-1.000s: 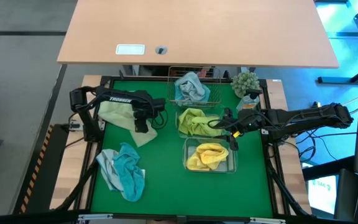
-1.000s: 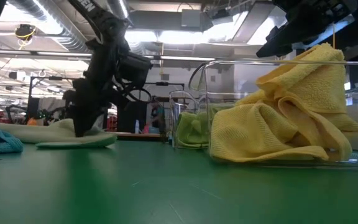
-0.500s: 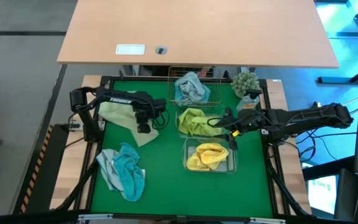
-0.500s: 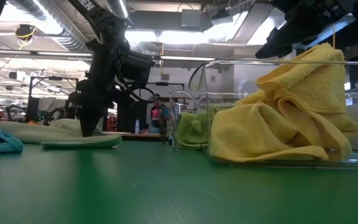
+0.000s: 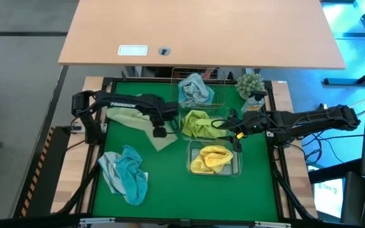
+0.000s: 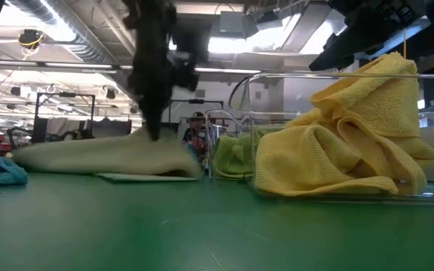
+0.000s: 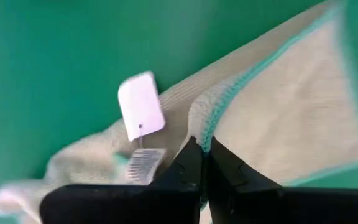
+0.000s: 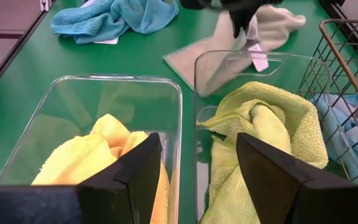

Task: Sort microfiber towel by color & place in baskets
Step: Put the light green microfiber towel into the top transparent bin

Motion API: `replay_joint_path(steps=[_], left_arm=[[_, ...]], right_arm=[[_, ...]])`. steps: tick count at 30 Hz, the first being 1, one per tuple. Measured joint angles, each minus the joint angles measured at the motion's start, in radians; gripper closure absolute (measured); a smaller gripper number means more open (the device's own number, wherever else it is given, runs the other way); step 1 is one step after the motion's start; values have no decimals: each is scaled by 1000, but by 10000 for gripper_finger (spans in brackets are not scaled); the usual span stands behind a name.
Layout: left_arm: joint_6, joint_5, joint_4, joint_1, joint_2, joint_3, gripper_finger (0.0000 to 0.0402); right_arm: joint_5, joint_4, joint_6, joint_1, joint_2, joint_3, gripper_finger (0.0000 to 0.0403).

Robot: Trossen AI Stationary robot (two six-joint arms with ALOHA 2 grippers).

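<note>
A pale green towel (image 5: 128, 117) with a teal-stitched hem lies on the green table's left half. My left gripper (image 5: 160, 132) is shut on its right end, close to the clear tub holding a green towel (image 5: 200, 124). A second clear tub (image 5: 215, 159) holds a yellow towel. The copper wire basket (image 5: 198, 90) holds a blue one. A teal towel (image 5: 127, 176) lies at the near left. My right gripper (image 8: 197, 180) hovers open above the two tubs, touching nothing. My left gripper pinches the pale green towel between its two shut fingers, at the teal-stitched hem (image 7: 205, 124) beside the white label (image 7: 140, 115). The fingers come from above, pointing down. The held end is raised; the rest (image 6: 89, 154) trails on the table toward the left.
A small potted plant (image 5: 251, 84) stands at the far right corner of the table, by the wire basket. A light wooden desk (image 5: 201, 31) lies beyond the far edge. Bare green table shows in the near middle (image 5: 170, 190).
My left gripper has shut on the pale green towel, risen a little and gone toward the table's right edge, up to the tubs. The towel's right end has been dragged along and drawn out; its left part has stayed on the table.
</note>
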Motion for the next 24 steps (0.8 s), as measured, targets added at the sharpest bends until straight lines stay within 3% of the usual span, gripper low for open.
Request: replay_joint_path(steps=[11, 18, 24], left_arm=[[-2, -10, -3, -80, 0, 355, 401], [-6, -41, 21, -109, 0, 545, 401], [-6, -44, 127, -126, 0, 647, 401]], right_arm=[[8, 135, -6, 0, 2, 0, 194], [162, 293, -53, 0, 54, 0, 194], [176, 400, -141, 0, 125, 0, 194]])
